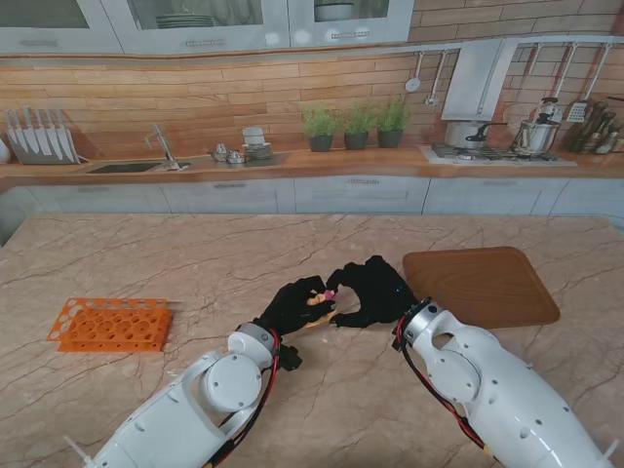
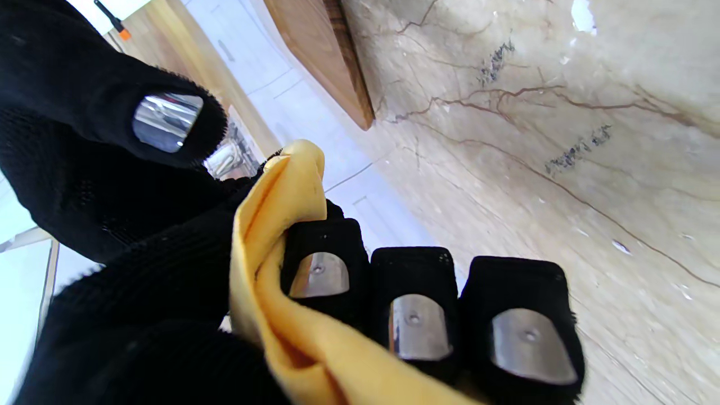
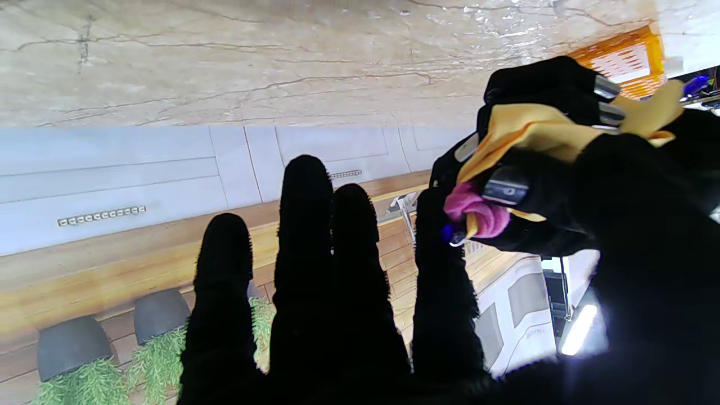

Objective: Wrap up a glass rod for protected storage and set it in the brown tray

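Left hand [image 1: 292,305] clutches a bunched yellow cloth [image 2: 281,236] with pink tip, right hand [image 1: 370,291] open and touching it, flat brown wooden tray [image 1: 480,285] just beyond, orange plastic rack [image 1: 110,324] well apart.

The work surface is a beige marble table [image 1: 195,253] with brown veining. Behind it runs a wooden counter [image 1: 292,164] over pale grey-blue cabinets [image 1: 361,195]. The wall [image 1: 195,97] is clad in horizontal wood planks. A sink with faucet [image 1: 161,151] sits left; three potted plants [image 1: 356,125] stand centre; a stove with pots [image 1: 487,141] is right. Glass-fronted upper cabinets [image 1: 205,19] hang overhead.
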Available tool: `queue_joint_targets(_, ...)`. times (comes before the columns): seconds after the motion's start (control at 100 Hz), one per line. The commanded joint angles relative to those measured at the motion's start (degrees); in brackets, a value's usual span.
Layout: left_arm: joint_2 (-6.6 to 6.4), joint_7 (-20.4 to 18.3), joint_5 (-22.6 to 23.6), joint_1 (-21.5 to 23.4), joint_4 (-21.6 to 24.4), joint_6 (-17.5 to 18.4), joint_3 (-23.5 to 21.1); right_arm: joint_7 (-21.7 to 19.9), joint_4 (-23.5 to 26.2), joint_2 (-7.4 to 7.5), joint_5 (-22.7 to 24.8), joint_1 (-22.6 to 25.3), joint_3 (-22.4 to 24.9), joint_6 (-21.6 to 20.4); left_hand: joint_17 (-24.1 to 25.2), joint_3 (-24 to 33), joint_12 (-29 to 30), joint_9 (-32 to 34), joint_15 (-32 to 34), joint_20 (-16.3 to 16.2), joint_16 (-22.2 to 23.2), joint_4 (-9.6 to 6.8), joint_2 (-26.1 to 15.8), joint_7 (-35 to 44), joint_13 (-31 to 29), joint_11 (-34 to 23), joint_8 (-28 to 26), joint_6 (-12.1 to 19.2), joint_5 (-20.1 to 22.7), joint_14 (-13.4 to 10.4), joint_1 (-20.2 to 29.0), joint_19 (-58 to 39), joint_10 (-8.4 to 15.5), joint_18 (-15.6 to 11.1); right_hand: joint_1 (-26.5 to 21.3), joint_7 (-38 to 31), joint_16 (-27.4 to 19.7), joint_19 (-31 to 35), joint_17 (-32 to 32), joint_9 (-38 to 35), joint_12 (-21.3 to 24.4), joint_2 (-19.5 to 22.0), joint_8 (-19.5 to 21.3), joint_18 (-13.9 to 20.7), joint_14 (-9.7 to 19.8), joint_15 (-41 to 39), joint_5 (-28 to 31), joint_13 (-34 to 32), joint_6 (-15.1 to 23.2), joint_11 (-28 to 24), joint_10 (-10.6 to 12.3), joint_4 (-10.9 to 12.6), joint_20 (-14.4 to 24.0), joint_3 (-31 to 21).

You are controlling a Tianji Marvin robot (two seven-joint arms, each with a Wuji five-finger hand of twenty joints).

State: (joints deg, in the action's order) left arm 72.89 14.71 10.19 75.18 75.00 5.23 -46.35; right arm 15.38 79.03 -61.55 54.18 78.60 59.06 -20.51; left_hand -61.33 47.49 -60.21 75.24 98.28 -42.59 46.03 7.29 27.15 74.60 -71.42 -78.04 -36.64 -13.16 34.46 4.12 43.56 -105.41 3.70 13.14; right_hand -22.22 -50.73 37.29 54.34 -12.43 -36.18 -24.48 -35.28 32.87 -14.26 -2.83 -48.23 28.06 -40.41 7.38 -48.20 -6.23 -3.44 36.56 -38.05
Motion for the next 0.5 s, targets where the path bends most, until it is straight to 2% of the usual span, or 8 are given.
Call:
queue_joint_targets(0.0,0.3,0.34,-0.05,0.03,-0.14,0.37,-0.26,-0.23,0.73,-0.38,0.59,1.13,0.05,0.22,-1.25,2.83,-1.21,1.59,4.11,0.12,0.59,-2.32,-1.41,0.74,-1.45,-4.35,-1.01,1.2,-1.42,-2.87,2.84,-14.57,2.54,-0.56,-1.06,-1.21,-0.38,0.79,0.02,-1.59,0.21,-0.82,0.23,0.64,0.73,-0.85,2.61,-1.63,5.01,-0.79,0.3,0.72,-0.12,1.16)
queue_joint_targets(0.11,0.27,0.3,-0.11,0.01,-0.22,0.87,-0.33,-0.76,1.14,-0.47,-0.12,1.71,0.6,0.72,-1.26,2.98,-1.11,1.66,4.11,0.14,0.59,-2.26,-1.35,0.76,-1.45,-4.38,-1.37,1.43,-1.35,-2.87,2.65,-14.57,2.59,-0.56,-3.93,-1.24,-0.38,0.54,-0.54,-3.82,0.18,0.26,0.3,0.57,0.58,-0.42,5.0,-2.54,6.04,-0.31,0.67,0.23,-0.33,-0.58)
queue_joint_targets(0.15,0.25,0.13,-0.34,-0.01,-0.28,1.26,-0.35,-0.8,1.2,-0.52,-0.35,1.83,0.74,0.97,-1.29,3.23,-1.06,1.72,4.11,0.06,0.6,-2.26,-1.3,0.74,-1.45,-4.41,-1.56,1.72,-1.3,-2.87,2.34,-14.57,2.78,-0.66,-3.85,-1.31,-0.14,0.56,-0.76,-4.16,-0.06,-0.88,-1.24,0.64,0.6,-0.34,5.21,-2.76,6.65,-0.17,0.74,-2.12,-0.32,-6.18)
queue_joint_targets(0.17,0.24,0.04,-0.48,-0.03,-0.33,1.49,-0.35,-0.79,1.23,-0.55,-0.46,1.88,0.81,1.11,-1.3,3.34,-1.05,1.74,4.11,0.03,0.6,-2.28,-1.19,0.71,-1.45,-4.42,-1.59,1.73,-1.28,-2.87,2.28,-14.57,2.73,-0.67,-4.05,-2.65,-0.1,0.53,-0.91,-4.41,-0.08,-1.72,-3.72,0.69,0.67,-0.3,5.12,-2.91,7.51,-0.08,0.82,-4.49,-0.33,-9.24)
queue_joint_targets(0.22,0.24,-0.12,-0.73,-0.05,-0.4,1.87,-0.35,-0.81,1.33,-0.64,-0.84,2.03,1.0,1.46,-1.3,3.58,-1.02,1.76,4.11,-0.07,0.6,-2.23,-1.18,0.62,-1.45,-4.43,-1.66,1.73,-1.28,-2.87,1.93,-14.57,2.75,-0.71,-4.68,-5.28,-0.07,0.6,-1.35,-5.06,-0.06,-2.53,-7.36,0.74,0.74,-0.32,4.93,-3.29,8.89,-0.01,1.02,-7.53,-0.32,-14.24)
queue_joint_targets(0.31,0.25,-0.22,-0.95,-0.08,-0.48,2.17,-0.36,-1.01,1.49,-0.83,-1.78,2.23,1.3,2.07,-1.31,4.1,-0.97,1.76,4.11,-0.19,0.6,-2.24,-1.09,0.25,-1.45,-4.42,-1.56,2.23,-1.39,-2.87,1.46,-14.57,2.91,-0.8,-6.03,-8.64,-0.11,0.63,-1.73,-6.85,0.14,-2.06,-10.56,0.95,0.82,-0.35,5.32,-4.0,11.48,0.17,1.36,-9.6,-0.38,-18.47)
queue_joint_targets(0.49,0.21,-0.59,-1.47,-0.08,-0.44,2.46,-0.41,-2.42,1.41,-1.2,-4.7,2.29,1.53,2.39,-1.32,4.83,-0.97,1.75,4.11,-0.31,0.6,-2.33,-0.75,0.04,-1.45,-4.44,-1.5,2.28,-1.37,-2.87,0.93,-14.57,2.99,-0.82,-12.23,-9.93,-0.27,0.72,-1.83,-10.48,0.5,3.02,-12.53,0.85,0.75,-0.12,8.01,-4.75,13.9,0.85,1.87,-10.83,-0.39,-17.29)
